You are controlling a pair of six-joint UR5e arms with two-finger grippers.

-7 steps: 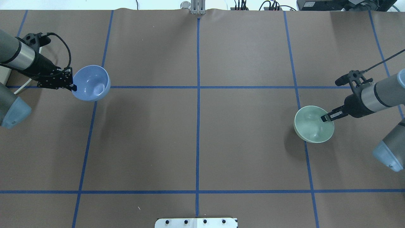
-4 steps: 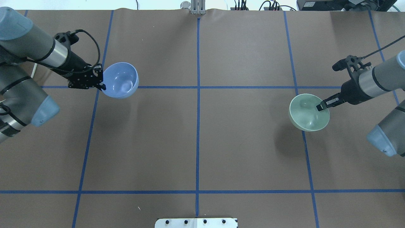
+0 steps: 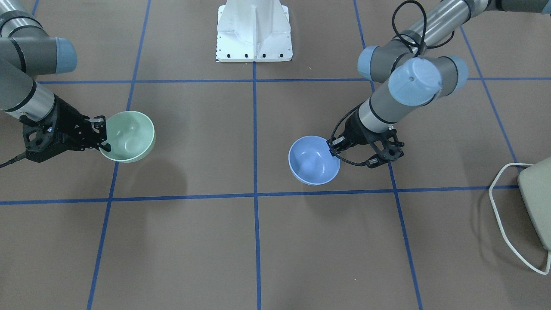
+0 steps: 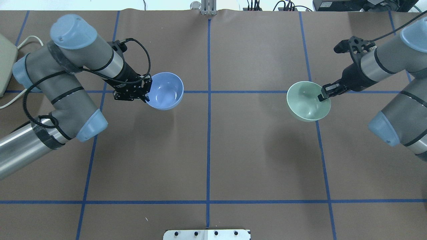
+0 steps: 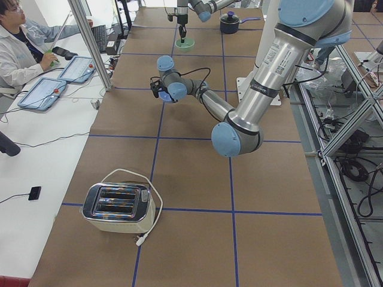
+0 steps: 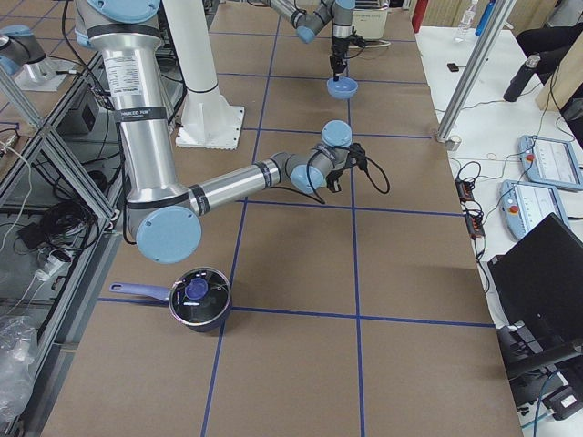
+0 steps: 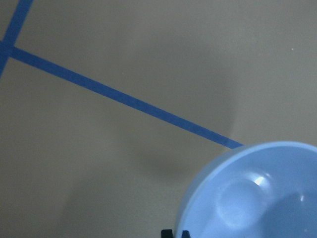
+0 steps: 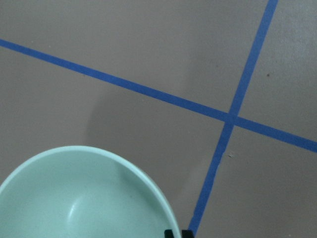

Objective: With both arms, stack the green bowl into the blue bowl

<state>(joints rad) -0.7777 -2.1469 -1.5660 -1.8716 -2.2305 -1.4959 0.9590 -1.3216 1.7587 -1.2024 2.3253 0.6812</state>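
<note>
L gripper (image 4: 146, 97): fingers pinch the rim of the blue bowl (image 4: 165, 90), at the rim side nearest the wrist. Black tips just show at the bottom edge of the L wrist view.
R gripper (image 4: 321, 97): fingers pinch the rim of the green bowl (image 4: 307, 101), one tip inside the rim; same bottom-edge glimpse in the R wrist view.
Blue bowl: mouth up, lifted off the table (image 4: 253, 160), shadow thrown onto the table top beside it. In the overhead view it sits over the cross tape line, in the L half, near the centre tape line (image 4: 208, 133) but not on it.
Green bowl: mouth up, also in the air w/ its shadow offset below. R half, just under the cross line.
Bowl to bowl: well apart, centre line between them, both empty.
L arm (image 4: 66, 83): folded, elbow bent back, black cable looping over the wrist.
R arm (image 4: 383, 63): comes in from the R edge, wrist angled down to the bowl.
Pedestal (image 3: 255, 32): white, at the robot's side of the table, between the arms.
Ends of table: toaster (image 5: 116, 207) w/ white cord at the L end; dark pot (image 6: 199, 299) w/ blue handle at the R end.
Operator (image 5: 18, 48): seated at the side bench.
</note>
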